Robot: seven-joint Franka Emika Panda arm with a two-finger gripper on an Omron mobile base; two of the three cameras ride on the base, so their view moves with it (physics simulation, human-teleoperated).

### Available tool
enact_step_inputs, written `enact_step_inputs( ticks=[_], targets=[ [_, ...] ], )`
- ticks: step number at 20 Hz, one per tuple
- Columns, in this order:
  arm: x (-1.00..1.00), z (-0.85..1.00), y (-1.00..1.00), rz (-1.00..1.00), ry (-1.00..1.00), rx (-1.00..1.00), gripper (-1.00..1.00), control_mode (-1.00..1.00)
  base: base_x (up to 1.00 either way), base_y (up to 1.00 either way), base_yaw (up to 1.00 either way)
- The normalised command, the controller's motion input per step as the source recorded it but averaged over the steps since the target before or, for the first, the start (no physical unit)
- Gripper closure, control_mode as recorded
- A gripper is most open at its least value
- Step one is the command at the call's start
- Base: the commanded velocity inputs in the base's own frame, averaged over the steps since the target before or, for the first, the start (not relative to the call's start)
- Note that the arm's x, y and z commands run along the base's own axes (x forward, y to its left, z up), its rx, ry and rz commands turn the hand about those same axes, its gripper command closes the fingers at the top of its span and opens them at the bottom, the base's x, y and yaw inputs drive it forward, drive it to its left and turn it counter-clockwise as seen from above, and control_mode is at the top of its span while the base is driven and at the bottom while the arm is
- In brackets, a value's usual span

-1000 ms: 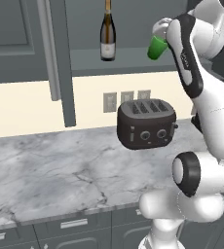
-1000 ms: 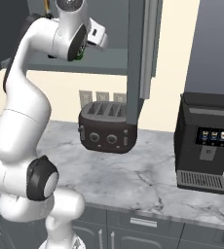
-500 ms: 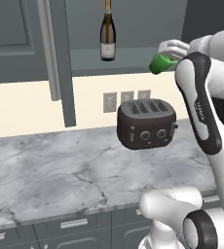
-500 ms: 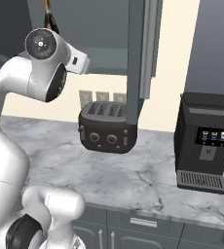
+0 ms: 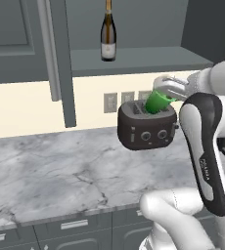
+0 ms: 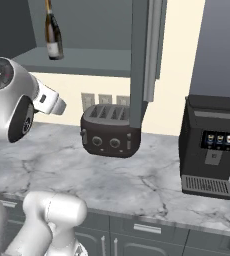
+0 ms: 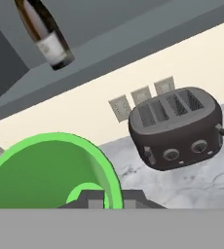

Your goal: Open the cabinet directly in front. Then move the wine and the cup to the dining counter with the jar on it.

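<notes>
The green cup (image 5: 158, 102) hangs tilted in the air in front of the black toaster (image 5: 146, 125), and my gripper (image 5: 166, 96) is shut on its rim. In the hand view the cup (image 7: 48, 170) fills the lower left, with the gripper (image 7: 106, 199) at its wall. The wine (image 5: 108, 31) stands upright on the lower shelf of the open cabinet (image 5: 134, 58), up and to the left of the cup. It shows as well in the right base view as the wine (image 6: 52, 33) and in the hand view as the wine (image 7: 44, 34). The dining counter and the jar are out of view.
The open cabinet door (image 5: 56, 58) juts out left of the bottle, seen edge-on as the door (image 6: 142, 55). A black coffee machine (image 6: 209, 145) stands right of the toaster (image 6: 109, 131) on the marble counter (image 5: 51, 171). Wall sockets (image 5: 110, 102) sit behind the toaster.
My arm has swung down and carried the cup from shelf height to in front of the toaster. The wine, toaster and cabinet door have not moved.
</notes>
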Motion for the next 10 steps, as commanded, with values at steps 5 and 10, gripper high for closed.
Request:
enact_step_inputs(
  ticks=[5, 10],
  targets=[
    [-0.29, -0.35, 0.03, 0.04, -0.16, -0.08, 1.0, -1.0, 0.0, 0.0, 0.0],
    [0.57, 0.0, -0.05, -0.01, -0.01, 0.0, 1.0, -1.0, 0.0, 0.0, 0.0]
  ],
)
